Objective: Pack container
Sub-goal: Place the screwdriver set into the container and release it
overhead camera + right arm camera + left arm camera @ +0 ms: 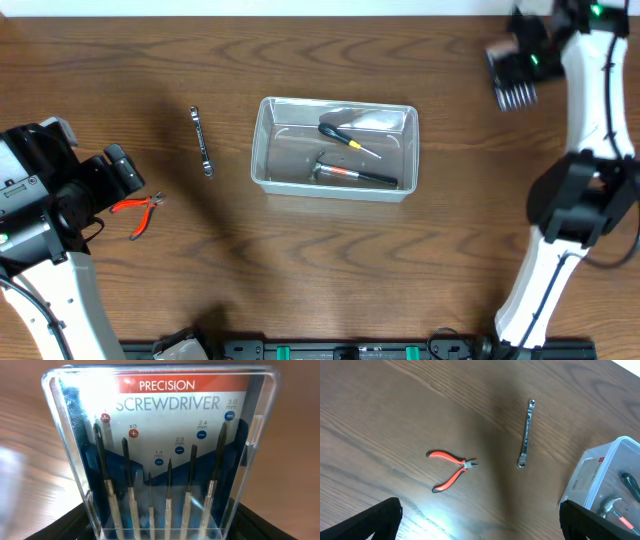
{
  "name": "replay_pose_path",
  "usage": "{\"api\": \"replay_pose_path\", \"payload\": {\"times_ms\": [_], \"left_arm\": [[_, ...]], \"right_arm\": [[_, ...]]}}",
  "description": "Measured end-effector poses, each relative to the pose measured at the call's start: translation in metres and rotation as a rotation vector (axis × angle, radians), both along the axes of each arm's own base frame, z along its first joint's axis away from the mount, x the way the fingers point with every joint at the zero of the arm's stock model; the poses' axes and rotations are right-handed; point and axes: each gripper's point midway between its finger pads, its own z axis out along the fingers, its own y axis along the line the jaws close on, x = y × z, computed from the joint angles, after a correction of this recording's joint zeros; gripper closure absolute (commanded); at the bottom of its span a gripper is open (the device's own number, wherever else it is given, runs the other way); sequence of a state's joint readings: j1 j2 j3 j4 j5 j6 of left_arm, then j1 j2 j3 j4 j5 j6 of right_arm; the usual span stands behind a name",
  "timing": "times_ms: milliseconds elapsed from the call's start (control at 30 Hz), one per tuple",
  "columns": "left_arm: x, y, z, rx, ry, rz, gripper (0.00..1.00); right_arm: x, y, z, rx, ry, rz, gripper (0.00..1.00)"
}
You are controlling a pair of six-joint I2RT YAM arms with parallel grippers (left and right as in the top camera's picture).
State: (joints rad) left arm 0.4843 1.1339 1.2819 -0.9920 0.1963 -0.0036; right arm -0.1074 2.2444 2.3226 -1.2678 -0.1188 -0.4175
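The clear plastic container [262,140] stands at the table's middle. It holds a black-handled screwdriver [345,137] and a small hammer [352,175]. Its corner also shows in the left wrist view [592,472]. My left gripper [122,172] is open and empty at the left, just above red-handled pliers [141,211]; they lie ahead of the jaws [480,522] in the left wrist view [451,470]. My right gripper [522,58] is at the far right back, shut on a clear precision screwdriver set case [515,88], which fills the right wrist view [165,450].
A silver wrench [201,140] lies on the wood left of the container, also in the left wrist view [525,435]. The right arm's white links [590,120] stand along the right edge. The left arm's base [40,230] is at the lower left.
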Motion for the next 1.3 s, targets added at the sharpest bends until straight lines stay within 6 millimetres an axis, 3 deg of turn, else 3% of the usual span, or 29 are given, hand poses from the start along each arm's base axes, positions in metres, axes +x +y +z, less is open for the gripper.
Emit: {"api": "replay_pose_path", "payload": {"times_ms": [100,200,267,333,400,500,600,733,833,867,900,933,967,1300], "left_arm": [[0.000,0.000,0.000,0.001,0.000,-0.001,0.02],[0.000,0.000,0.000,0.001,-0.001,-0.001,0.02],[0.000,0.000,0.000,0.001,0.000,-0.001,0.02],[0.000,0.000,0.000,0.001,-0.001,-0.001,0.02],[0.000,0.000,0.000,0.001,-0.001,-0.001,0.02],[0.000,0.000,0.000,0.001,-0.001,-0.001,0.02],[0.000,0.000,0.000,0.001,-0.001,-0.001,0.02],[0.000,0.000,0.000,0.001,-0.001,-0.001,0.02],[0.000,0.000,0.000,0.002,-0.002,-0.001,0.02],[0.000,0.000,0.000,0.001,-0.002,-0.001,0.02],[0.000,0.000,0.000,0.001,-0.002,-0.001,0.02],[0.000,0.000,0.000,0.001,-0.002,-0.001,0.02],[0.000,0.000,0.000,0.001,-0.002,-0.001,0.02],[0.000,0.000,0.001,0.002,-0.002,-0.001,0.02]], "right_arm": [[-0.006,0.077,0.073,-0.032,-0.167,0.197,0.90],[-0.035,0.156,0.109,-0.045,-0.234,0.422,0.89],[-0.059,0.207,0.107,-0.051,-0.222,0.587,0.87],[-0.072,0.236,0.089,-0.062,-0.178,0.700,0.86],[-0.080,0.254,0.058,-0.078,-0.105,0.785,0.85],[-0.091,0.263,-0.004,-0.101,0.048,0.860,0.83],[-0.105,0.256,-0.060,-0.115,0.206,0.888,0.83],[-0.122,0.244,-0.109,-0.126,0.344,0.893,0.82],[-0.125,0.239,-0.122,-0.126,0.368,0.885,0.77],[-0.124,0.237,-0.123,-0.126,0.368,0.881,0.66],[-0.122,0.236,-0.123,-0.125,0.364,0.878,0.43],[-0.121,0.235,-0.123,-0.125,0.360,0.875,0.05],[-0.120,0.234,-0.123,-0.124,0.359,0.870,0.01],[-0.119,0.232,-0.123,-0.124,0.357,0.869,0.01]]}}
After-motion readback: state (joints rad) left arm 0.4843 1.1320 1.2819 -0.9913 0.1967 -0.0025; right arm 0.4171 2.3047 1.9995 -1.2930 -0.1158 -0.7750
